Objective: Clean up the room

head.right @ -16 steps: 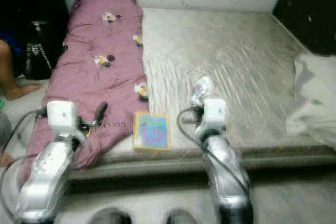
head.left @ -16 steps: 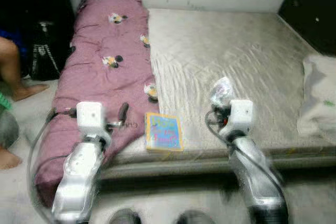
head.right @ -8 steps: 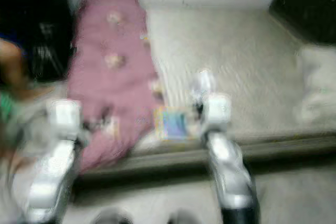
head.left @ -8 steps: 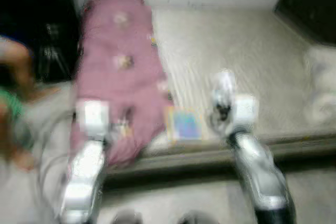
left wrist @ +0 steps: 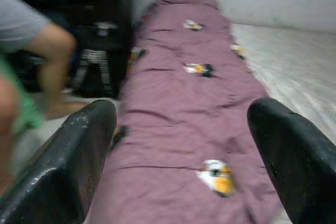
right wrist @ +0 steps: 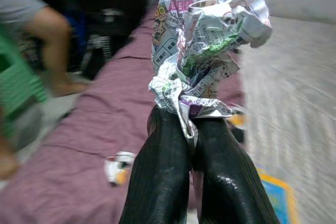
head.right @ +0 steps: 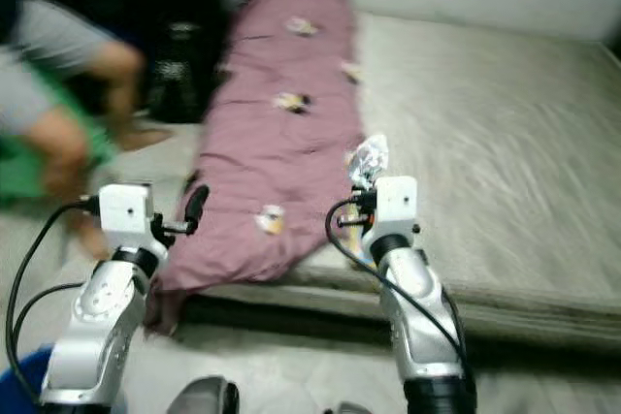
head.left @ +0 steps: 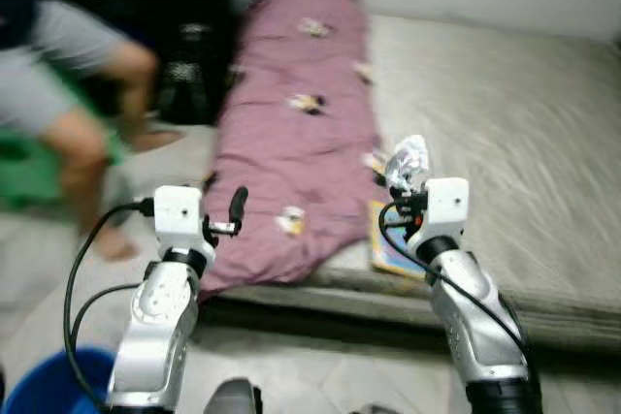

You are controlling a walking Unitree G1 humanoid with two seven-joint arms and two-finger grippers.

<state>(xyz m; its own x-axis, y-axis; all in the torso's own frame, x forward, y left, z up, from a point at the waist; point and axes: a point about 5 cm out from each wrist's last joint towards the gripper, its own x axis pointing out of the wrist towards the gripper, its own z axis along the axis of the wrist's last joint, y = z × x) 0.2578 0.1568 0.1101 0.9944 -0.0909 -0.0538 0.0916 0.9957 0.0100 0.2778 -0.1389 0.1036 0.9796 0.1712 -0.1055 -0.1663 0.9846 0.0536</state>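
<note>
My right gripper (right wrist: 184, 129) is shut on a crumpled ball of printed paper (right wrist: 205, 40), held up above the front edge of the mattress (head.left: 505, 133); the same paper (head.left: 407, 162) shows white in the left eye view. My left gripper (left wrist: 184, 145) is open, with nothing between its fingers (left wrist: 79, 166), and hangs over the lower end of a purple blanket (head.left: 291, 143) with cartoon prints. A colourful book (head.left: 388, 254) lies on the mattress edge, partly hidden behind my right arm.
A person's legs (head.left: 87, 75) and grey shorts are at the left, beside a dark bag (head.left: 184, 84) on the floor. A blue bucket (head.left: 49, 385) sits at the bottom left by my left arm. A white wall runs behind the bed.
The camera has swung left: the bed has shifted right, and the person and blue bucket have come into view. My right gripper still holds the crumpled paper.
</note>
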